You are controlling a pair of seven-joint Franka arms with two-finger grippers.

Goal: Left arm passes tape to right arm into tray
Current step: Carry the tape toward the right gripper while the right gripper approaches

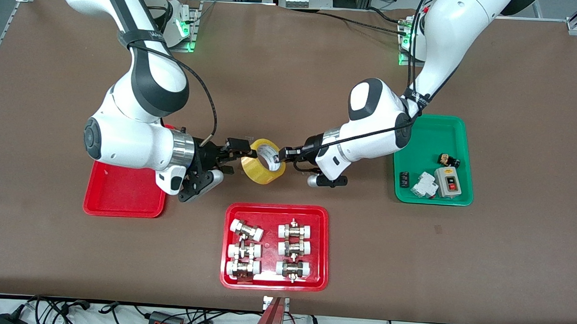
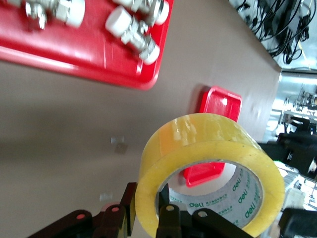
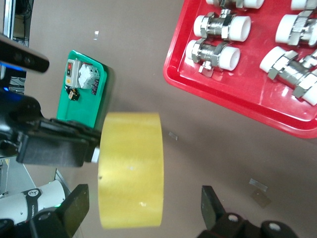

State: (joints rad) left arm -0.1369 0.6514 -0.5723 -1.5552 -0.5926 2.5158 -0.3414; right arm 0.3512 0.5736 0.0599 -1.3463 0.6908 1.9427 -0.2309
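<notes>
the left gripper (image 1: 283,154) pinches the tape (image 1: 263,161) by its wall (light, stiff, smooth), so the wide-open right gripper (image 1: 243,155) should squeeze its free rim.

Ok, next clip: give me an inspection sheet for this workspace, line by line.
Surface: brown table, a few small scraps.
Tape: in the air between both grippers, above the table.
Tray: plain red, at the right arm's end, holds nothing visible.
Clutter: red fittings tray nearest the front camera; green tray with switch box and small parts.
Left gripper: shut on the tape's wall.
Right gripper: open, fingers either side of the tape.
Cables: along each arm; more below the table edge.
Surroundings: metal rails, arm mounts and equipment.
</notes>
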